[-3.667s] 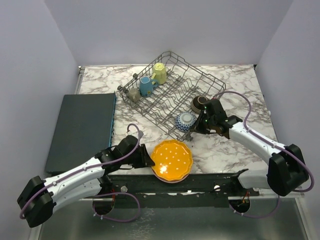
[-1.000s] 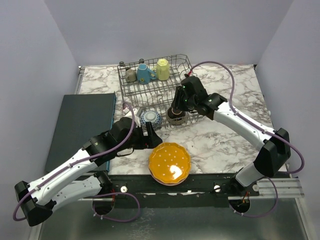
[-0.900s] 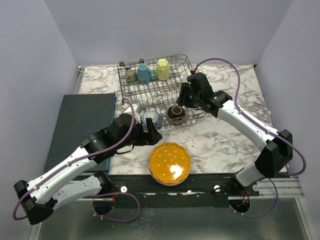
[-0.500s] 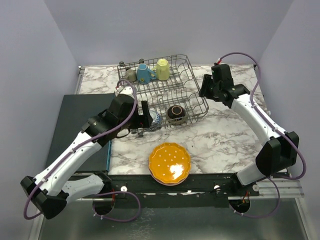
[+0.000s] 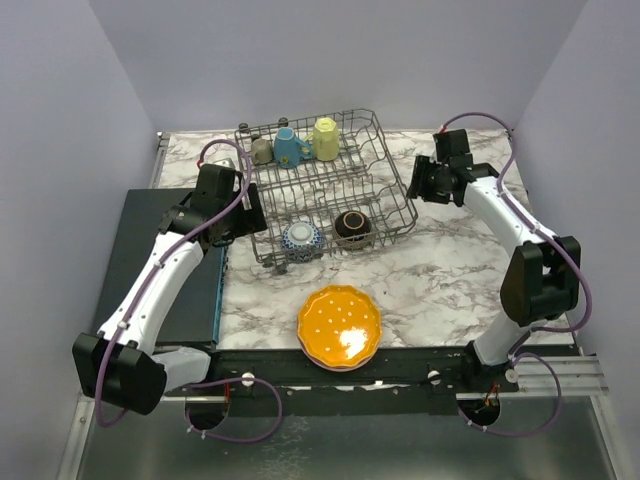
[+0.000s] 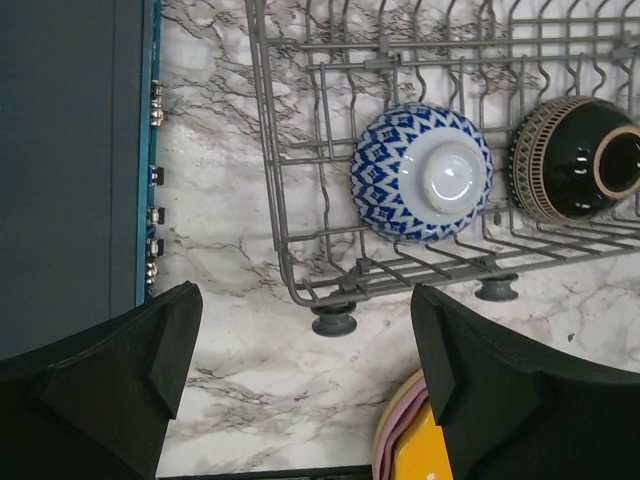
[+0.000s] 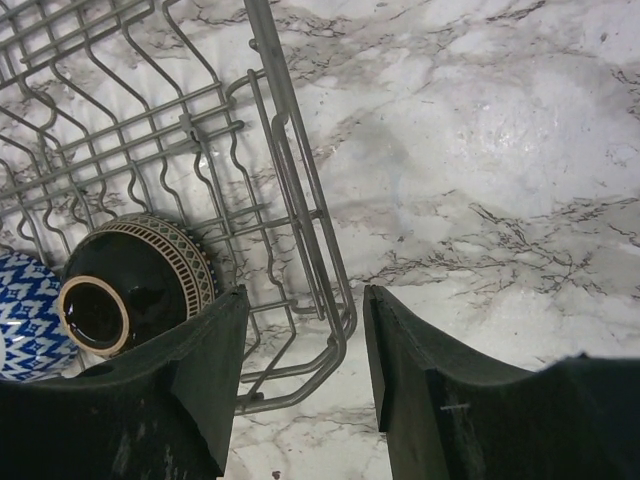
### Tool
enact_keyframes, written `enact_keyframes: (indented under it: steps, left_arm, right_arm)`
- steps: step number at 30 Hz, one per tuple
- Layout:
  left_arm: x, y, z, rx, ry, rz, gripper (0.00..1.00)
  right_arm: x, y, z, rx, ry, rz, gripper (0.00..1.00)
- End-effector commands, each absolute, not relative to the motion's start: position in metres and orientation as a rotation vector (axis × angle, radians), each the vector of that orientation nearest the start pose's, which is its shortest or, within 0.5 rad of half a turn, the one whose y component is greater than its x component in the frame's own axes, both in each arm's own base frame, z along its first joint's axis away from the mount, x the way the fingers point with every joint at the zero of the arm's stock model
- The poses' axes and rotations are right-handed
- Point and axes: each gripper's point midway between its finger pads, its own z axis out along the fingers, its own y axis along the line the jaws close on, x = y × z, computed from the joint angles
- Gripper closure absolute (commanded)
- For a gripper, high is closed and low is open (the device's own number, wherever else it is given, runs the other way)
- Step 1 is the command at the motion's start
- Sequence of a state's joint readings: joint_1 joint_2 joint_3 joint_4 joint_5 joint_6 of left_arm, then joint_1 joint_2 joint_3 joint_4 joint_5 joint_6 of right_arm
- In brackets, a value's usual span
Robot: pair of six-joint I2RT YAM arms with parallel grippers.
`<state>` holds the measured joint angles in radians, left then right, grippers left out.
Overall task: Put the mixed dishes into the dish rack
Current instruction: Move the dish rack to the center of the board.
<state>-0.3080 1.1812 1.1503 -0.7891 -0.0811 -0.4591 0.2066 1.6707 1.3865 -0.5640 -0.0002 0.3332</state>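
From above, both arms have just let go and backed off. A second ago the left end effector [image 5: 243,213] was down by the blue patterned bowl [image 5: 301,240] and the right end effector [image 5: 418,183] was over the brown bowl [image 5: 352,227]. Now each hangs outside the dish rack [image 5: 330,185], one at either side wall, and neither carries anything. The two bowls sit side by side in the rack's near row, between the two end effectors. Beyond them, along the far rail, are the grey mug [image 5: 262,150], blue mug [image 5: 290,147] and yellow mug [image 5: 324,139]. The orange dotted plate [image 5: 340,325] lies on the marble surface [image 5: 450,270], well behind both end effectors and outside the rack.

From the left wrist, the fingers [image 6: 130,370] stand wide with only rack corner and surface between them. The blue bowl lies ahead, slightly toward the right finger, upside down among the tines, with the brown one past it. An orange and pink edge [image 6: 405,450] peeks out by the right finger, so there looks to be more than one plate.

From the right wrist, the fingers [image 7: 440,400] are partly spread and empty. The brown bowl [image 7: 135,285] is inverted just ahead of the left finger.

I'd say the bowls are done, and the plates come next.
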Motion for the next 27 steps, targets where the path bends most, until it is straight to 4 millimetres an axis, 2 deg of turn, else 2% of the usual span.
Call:
enact_keyframes:
  steps: [1, 6, 11, 20, 27]
  left_arm:
    - [0.310, -0.097, 0.190, -0.252, 2.420, -0.290, 0.07]
    - [0.319, -0.100, 0.167, -0.291, 2.475, -0.293, 0.07]
    - [0.327, -0.102, 0.154, -0.310, 2.490, -0.293, 0.08]
    - [0.331, -0.101, 0.130, -0.336, 2.557, -0.280, 0.30]
    - [0.331, -0.099, 0.113, -0.348, 2.604, -0.258, 0.40]
  right_arm:
    - [0.434, 0.106, 0.145, 0.104, 2.431, 0.293, 0.44]
    - [0.438, 0.109, 0.125, 0.100, 2.477, 0.301, 0.45]
    - [0.441, 0.105, 0.110, 0.119, 2.504, 0.268, 0.47]
    - [0.442, 0.104, 0.097, 0.138, 2.527, 0.258, 0.62]
    - [0.440, 0.104, 0.095, 0.147, 2.532, 0.257, 0.72]
